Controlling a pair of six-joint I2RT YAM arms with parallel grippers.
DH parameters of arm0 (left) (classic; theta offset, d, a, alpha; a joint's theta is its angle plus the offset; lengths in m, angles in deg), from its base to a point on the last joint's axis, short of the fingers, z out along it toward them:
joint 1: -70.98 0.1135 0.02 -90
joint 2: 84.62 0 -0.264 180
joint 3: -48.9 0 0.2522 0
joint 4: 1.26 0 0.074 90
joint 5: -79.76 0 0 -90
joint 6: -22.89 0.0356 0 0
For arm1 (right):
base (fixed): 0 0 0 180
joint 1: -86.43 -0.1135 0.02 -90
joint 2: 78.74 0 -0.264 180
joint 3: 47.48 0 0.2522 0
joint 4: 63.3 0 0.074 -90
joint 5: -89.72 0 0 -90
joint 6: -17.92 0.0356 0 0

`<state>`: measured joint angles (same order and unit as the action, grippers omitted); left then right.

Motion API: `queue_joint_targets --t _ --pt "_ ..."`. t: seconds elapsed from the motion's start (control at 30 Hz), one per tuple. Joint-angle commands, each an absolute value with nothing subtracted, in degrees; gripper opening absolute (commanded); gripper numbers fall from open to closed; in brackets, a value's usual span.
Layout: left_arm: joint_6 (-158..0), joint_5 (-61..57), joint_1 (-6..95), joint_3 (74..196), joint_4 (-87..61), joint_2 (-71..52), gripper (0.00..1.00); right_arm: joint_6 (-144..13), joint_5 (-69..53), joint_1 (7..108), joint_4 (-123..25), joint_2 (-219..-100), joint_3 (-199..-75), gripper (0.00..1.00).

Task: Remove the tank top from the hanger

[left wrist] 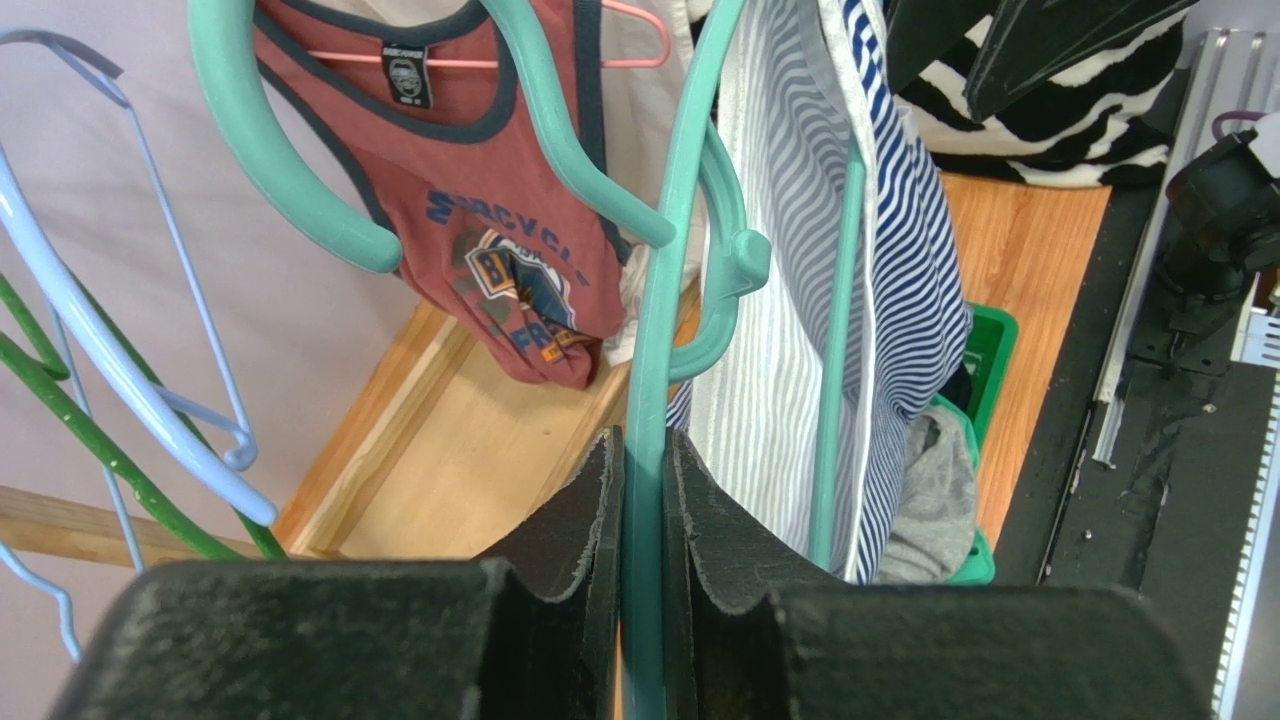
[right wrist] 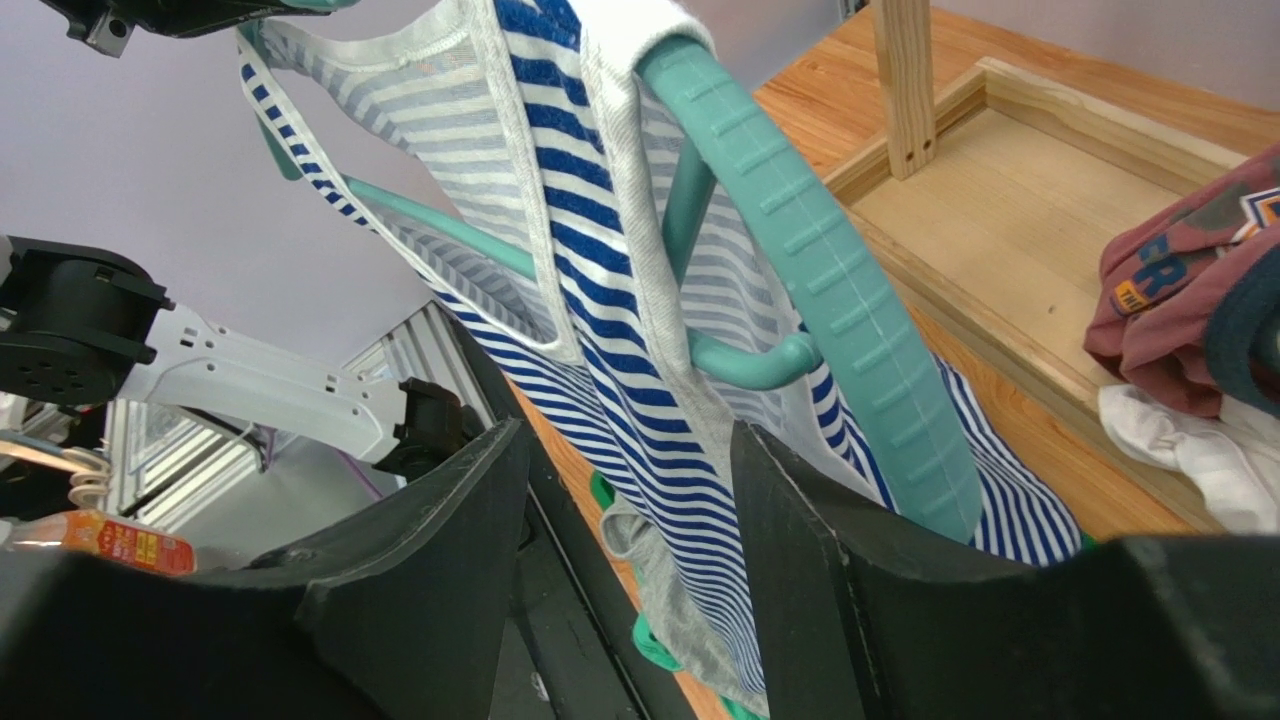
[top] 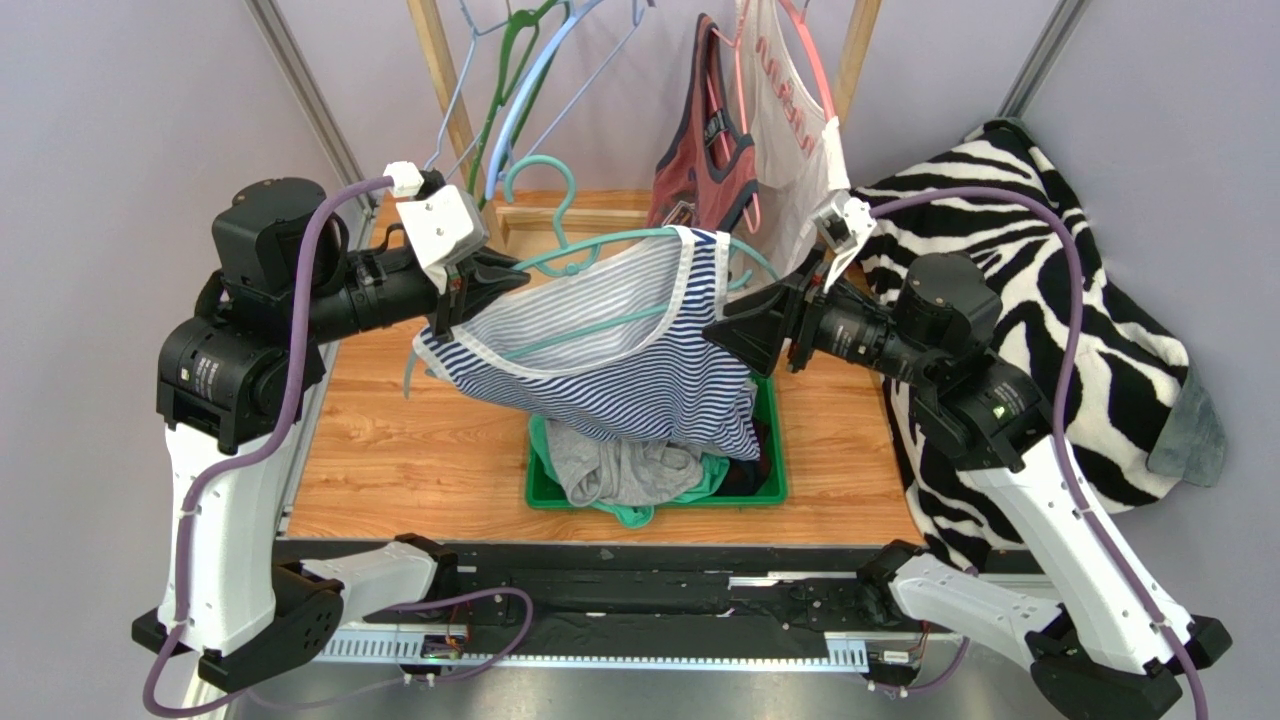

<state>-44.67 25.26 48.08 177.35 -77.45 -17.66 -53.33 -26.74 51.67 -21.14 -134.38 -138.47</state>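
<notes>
Left gripper clamps the hanger, partly hidden inside the tank top.

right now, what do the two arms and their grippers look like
Both the left arm and the right arm have white lower links and black cylindrical joints. A purple cable loops along each arm. A white camera mount sits at each wrist. The left gripper and the right gripper each have two broad, black, rough-textured fingers.
</notes>
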Motion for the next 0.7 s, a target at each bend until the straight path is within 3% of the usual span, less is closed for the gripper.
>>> queue_joint_targets --t 0.0,0.37,0.47,0.67 --pt "-44.1 26.9 48.0 179.4 -76.7 -18.9 0.0 -56.4 -24.7 51.5 -19.8 -132.3 -140.3 0.58" --pt "-43.9 27.1 48.0 179.4 -77.0 -19.1 0.0 -54.5 -26.9 51.5 -22.9 -134.7 -139.1 0.55" --pt "-44.0 27.2 48.0 179.6 -77.0 -18.8 0.0 -52.7 -29.2 51.5 -24.7 -135.4 -139.5 0.46" --pt "-44.0 27.0 48.0 179.3 -76.7 -18.5 0.0 -48.5 -32.7 51.5 -28.5 -134.6 -139.7 0.19"
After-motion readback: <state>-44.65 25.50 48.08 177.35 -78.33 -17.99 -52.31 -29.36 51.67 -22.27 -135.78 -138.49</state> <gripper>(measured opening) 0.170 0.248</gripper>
